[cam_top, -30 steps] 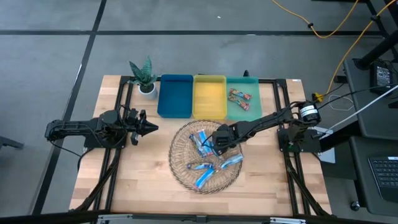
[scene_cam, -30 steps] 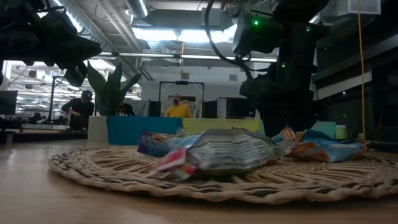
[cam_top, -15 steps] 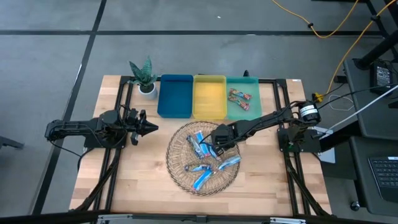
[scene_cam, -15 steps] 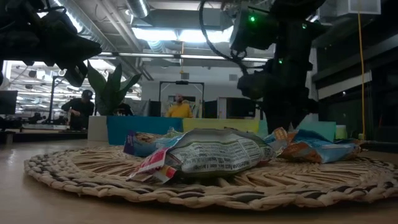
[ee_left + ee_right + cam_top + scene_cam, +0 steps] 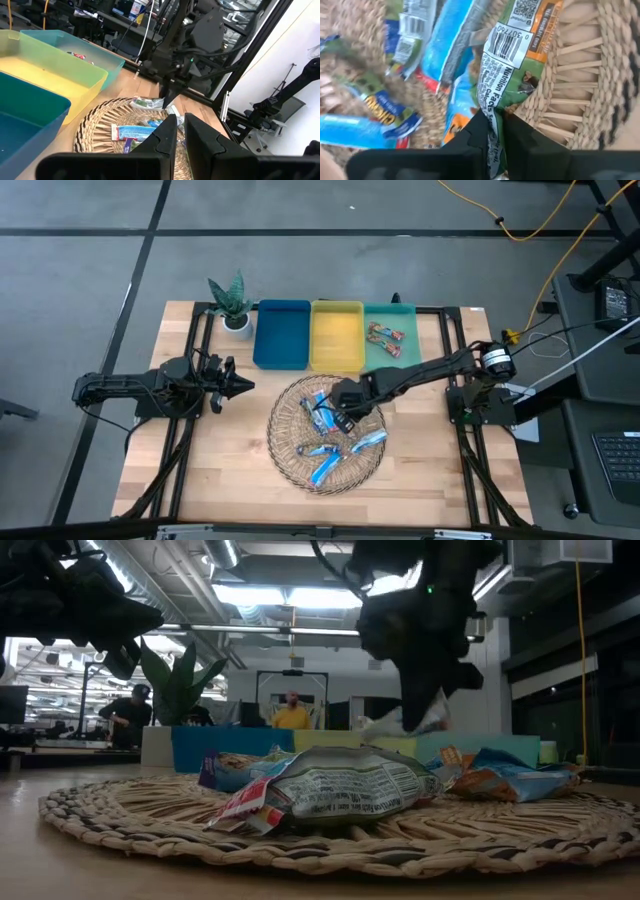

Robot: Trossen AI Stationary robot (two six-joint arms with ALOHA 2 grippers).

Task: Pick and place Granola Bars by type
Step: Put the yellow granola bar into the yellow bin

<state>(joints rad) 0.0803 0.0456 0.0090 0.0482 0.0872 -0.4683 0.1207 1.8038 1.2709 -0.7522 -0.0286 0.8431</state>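
Note:
A round woven basket (image 5: 325, 468) in the middle of the table holds several Granola Bars (image 5: 330, 450) in bright blue and silvery wrappers. My right gripper (image 5: 339, 411) hangs above the basket's far part, shut on a bar with a green and orange wrapper (image 5: 507, 55); this bar also shows in the low view (image 5: 402, 723). Two more multicolour bars (image 5: 386, 340) lie in the green tray (image 5: 405, 315). My left gripper (image 5: 243, 387) waits shut over the table's left part, with nothing in it. My right gripper pinches one end of the green and orange bar's wrapper (image 5: 491, 109) between its two fingers. The fingers come from above, slanting down. The bar sticks out sideways from their tips, nearly level, lifted clear of the basket and the other bars.
A blue tray (image 5: 282, 335) and a yellow tray (image 5: 337, 335) stand beside the green one along the far edge. A small potted plant (image 5: 232, 305) stands to the left of the blue tray. People show in the room behind the table (image 5: 290, 712).
My right gripper has taken hold of the green and orange bar in the basket and gone up with it, a little toward the table's left; the bar is now held clear. The basket has slid slightly to the left.

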